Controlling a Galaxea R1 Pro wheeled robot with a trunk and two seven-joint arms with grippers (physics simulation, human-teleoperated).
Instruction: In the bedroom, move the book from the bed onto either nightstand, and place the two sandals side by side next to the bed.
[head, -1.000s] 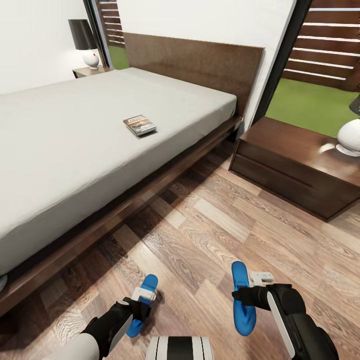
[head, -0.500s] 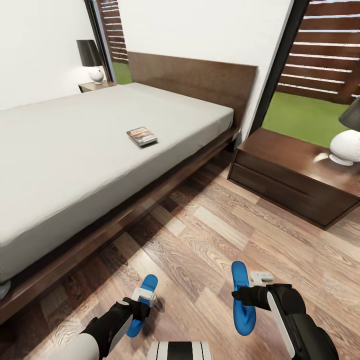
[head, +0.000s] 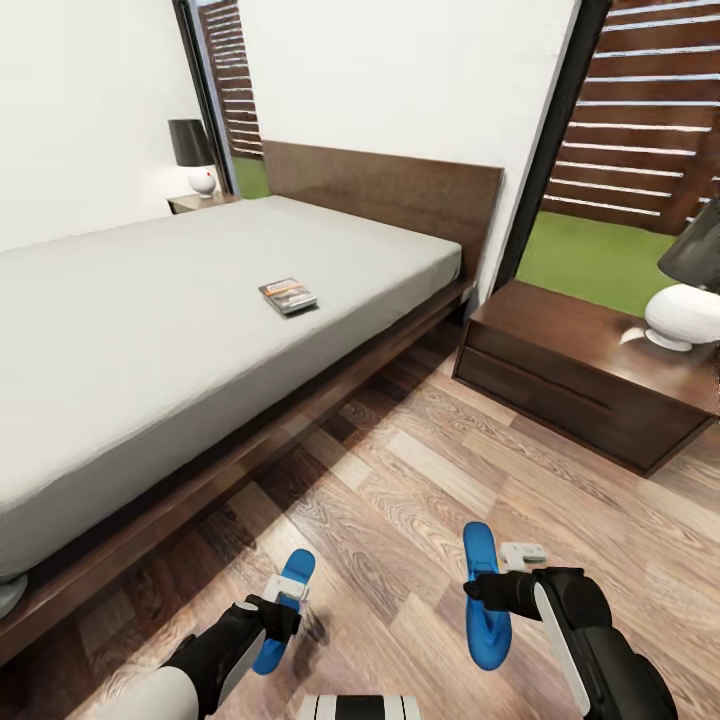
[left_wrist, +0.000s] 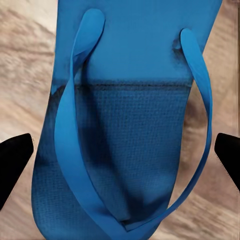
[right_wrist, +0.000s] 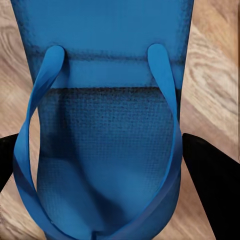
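Two bright blue sandals are held above the wood floor in the head view. My left gripper (head: 283, 608) is shut on the left sandal (head: 298, 572), and my right gripper (head: 488, 592) is shut on the right sandal (head: 490, 640). In the left wrist view the sandal (left_wrist: 135, 125) sits strap-up between black fingertips (left_wrist: 12, 162). The right wrist view shows the other sandal (right_wrist: 107, 140) the same way, between fingertips (right_wrist: 210, 172). The book (head: 288, 296) lies on the pale mattress of the bed (head: 150, 330). One nightstand (head: 580, 375) stands right of the headboard, the other nightstand (head: 198, 202) at the far side.
A white-based lamp with a dark shade (head: 685, 305) stands on the near nightstand, and a similar lamp (head: 196, 155) on the far one. Open plank floor (head: 420, 470) lies between the bed frame and the near nightstand. Tall windows flank the headboard.
The whole picture has shifted: the camera has moved, so the bed, book and nightstand look lower and smaller, with more wall showing. Both grippers and their sandals keep their places in the view.
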